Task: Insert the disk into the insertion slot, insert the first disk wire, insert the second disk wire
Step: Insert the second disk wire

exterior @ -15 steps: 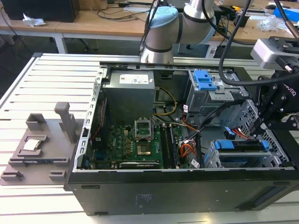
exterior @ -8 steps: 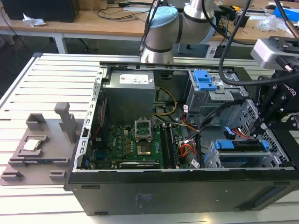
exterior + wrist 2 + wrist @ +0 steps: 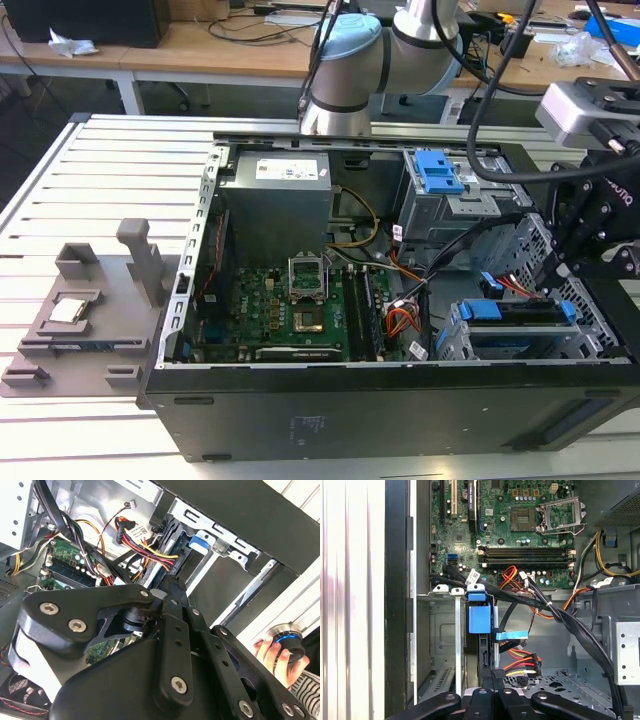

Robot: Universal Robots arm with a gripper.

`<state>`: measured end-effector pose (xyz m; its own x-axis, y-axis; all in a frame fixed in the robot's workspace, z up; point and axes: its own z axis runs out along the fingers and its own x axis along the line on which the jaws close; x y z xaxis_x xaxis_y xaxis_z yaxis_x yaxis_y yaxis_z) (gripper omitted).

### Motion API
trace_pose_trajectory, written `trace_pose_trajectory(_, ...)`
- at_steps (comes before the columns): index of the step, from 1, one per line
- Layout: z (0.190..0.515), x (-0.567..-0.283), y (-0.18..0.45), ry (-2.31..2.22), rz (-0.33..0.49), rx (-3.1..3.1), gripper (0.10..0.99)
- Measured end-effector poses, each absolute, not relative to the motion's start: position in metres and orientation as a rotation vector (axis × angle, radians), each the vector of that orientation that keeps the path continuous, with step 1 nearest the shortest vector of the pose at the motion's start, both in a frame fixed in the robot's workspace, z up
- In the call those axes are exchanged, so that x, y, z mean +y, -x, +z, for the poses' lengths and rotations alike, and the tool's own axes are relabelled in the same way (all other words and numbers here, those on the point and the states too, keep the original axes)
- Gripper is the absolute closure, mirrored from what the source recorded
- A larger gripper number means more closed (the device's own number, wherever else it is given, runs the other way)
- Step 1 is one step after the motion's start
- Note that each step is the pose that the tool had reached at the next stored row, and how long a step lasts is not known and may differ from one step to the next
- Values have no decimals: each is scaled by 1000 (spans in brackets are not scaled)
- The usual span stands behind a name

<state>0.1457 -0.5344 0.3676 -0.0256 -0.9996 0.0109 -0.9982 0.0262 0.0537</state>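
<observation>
The disk lies in the insertion slot, a silver cage at the case's front corner on the exterior view's right; its blue carrier shows edge-on in the first wrist view. My gripper hangs just above the disk's rear end. In both wrist views its fingers are shut together beside the black plug of a disk wire with red, yellow and black strands. The plug lies free.
The open case holds a green motherboard, a power supply and a grey drive box with a blue tab. Loose cables cross beside the cage. A grey fixture lies on the slatted table. A person's hand grips a round knob.
</observation>
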Motion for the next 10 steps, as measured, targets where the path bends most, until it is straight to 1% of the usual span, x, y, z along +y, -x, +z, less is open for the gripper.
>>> trace_pose_trajectory(7, 368, -534, -135, -2161, -48, -2217, 980)
trace_pose_trajectory(10, 368, -534, -122, -2161, -48, -2217, 980)
